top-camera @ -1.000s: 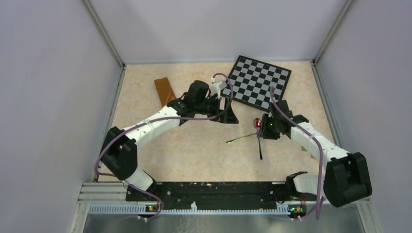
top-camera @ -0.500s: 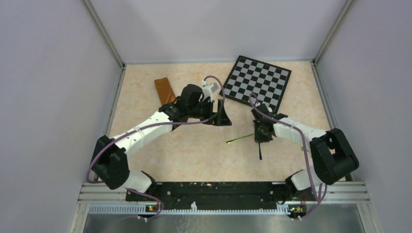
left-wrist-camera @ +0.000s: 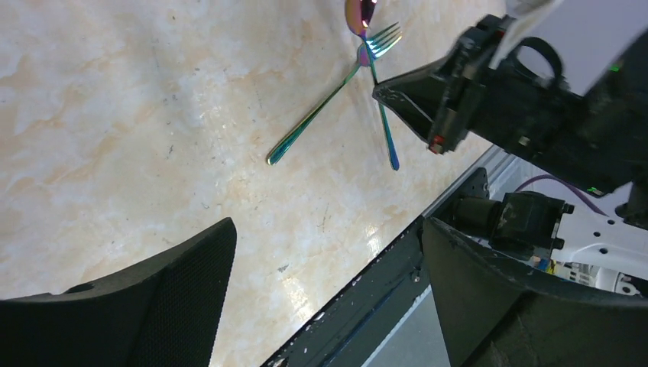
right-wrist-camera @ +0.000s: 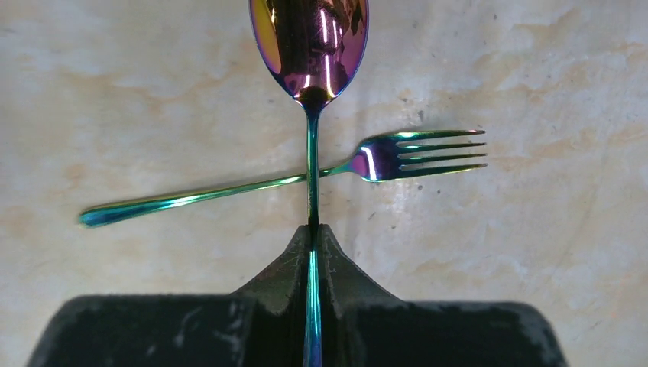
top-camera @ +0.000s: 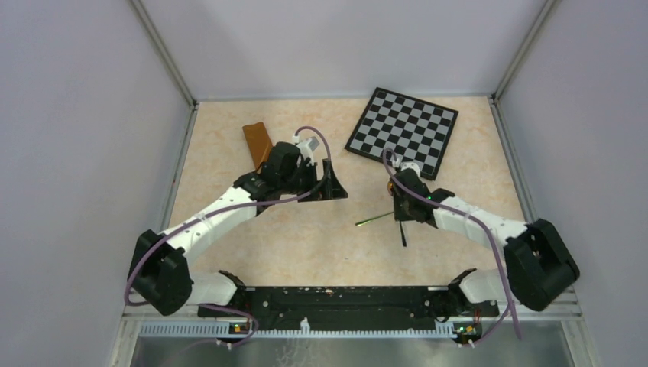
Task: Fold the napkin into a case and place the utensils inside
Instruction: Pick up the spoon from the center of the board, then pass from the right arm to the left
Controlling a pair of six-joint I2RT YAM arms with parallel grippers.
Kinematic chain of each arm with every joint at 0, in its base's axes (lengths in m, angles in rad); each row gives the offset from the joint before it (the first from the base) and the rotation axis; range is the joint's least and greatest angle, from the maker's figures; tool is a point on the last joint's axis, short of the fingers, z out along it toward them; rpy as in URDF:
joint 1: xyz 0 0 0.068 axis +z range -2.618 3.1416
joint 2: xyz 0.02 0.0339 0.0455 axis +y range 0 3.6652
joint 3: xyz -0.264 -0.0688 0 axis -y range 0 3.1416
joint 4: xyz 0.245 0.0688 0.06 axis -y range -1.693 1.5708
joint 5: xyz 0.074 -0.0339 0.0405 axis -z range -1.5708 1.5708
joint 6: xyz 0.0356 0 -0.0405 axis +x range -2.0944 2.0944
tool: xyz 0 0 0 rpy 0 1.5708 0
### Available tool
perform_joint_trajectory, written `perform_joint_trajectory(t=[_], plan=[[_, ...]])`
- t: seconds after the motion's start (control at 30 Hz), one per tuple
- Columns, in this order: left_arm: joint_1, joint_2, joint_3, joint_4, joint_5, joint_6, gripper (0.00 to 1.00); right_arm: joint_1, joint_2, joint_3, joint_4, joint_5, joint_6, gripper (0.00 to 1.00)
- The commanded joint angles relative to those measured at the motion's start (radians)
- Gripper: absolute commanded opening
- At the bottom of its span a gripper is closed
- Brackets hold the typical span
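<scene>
The case, a narrow rust-brown folded cloth, lies at the far left of the table. The spoon with a shiny purple bowl crosses over the thin fork on the tabletop. My right gripper is shut on the spoon's handle, just in front of the crossing. In the top view the right gripper sits over the spoon and the fork sticks out to its left. My left gripper is open and empty, between the case and the utensils. The left wrist view shows it above bare table.
A black-and-grey checkered board lies at the back right, just beyond the right gripper. The black base rail runs along the near edge. Grey walls close in the table on three sides.
My left arm has pulled back to the left, away from the utensils. My right gripper has shifted left and down onto the spoon, and the spoon's handle end has moved slightly left.
</scene>
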Motion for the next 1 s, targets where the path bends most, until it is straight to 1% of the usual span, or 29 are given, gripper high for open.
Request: perform_joint_trajectory(t=[0.0, 0.07, 0.2, 0.33, 0.47, 0.63, 0.7, 0.83, 0.9, 0.97], plan=[[0.021, -0.086, -0.079, 0.163, 0.008, -0.102, 0.96, 0.015, -0.175, -0.023, 0.123, -0.122, -0.035, 0.0], [0.023, -0.067, -0.093, 0.207, 0.039, -0.128, 0.96, 0.018, -0.194, -0.034, 0.165, -0.203, -0.035, 0.0], [0.026, 0.025, -0.08, 0.299, 0.122, -0.157, 0.95, 0.044, -0.202, -0.041, 0.245, -0.311, -0.02, 0.0], [0.06, 0.109, -0.067, 0.377, 0.121, -0.196, 0.9, 0.1, -0.196, -0.007, 0.276, -0.342, -0.008, 0.0], [0.088, 0.133, -0.069, 0.451, 0.079, -0.18, 0.83, 0.137, -0.181, 0.027, 0.296, -0.366, 0.0, 0.0], [0.11, 0.132, -0.034, 0.446, 0.079, -0.089, 0.79, 0.174, -0.151, 0.047, 0.323, -0.377, -0.006, 0.0], [0.114, 0.125, -0.023, 0.403, 0.064, -0.042, 0.78, 0.179, -0.143, 0.049, 0.339, -0.382, -0.004, 0.0], [0.123, 0.116, -0.015, 0.337, 0.049, 0.007, 0.77, 0.19, -0.125, 0.061, 0.362, -0.391, -0.001, 0.0], [0.126, 0.112, -0.023, 0.329, 0.053, 0.02, 0.76, 0.195, -0.112, 0.073, 0.369, -0.396, -0.002, 0.0], [0.131, 0.11, -0.031, 0.336, 0.064, 0.031, 0.71, 0.203, -0.101, 0.086, 0.371, -0.399, -0.006, 0.0]])
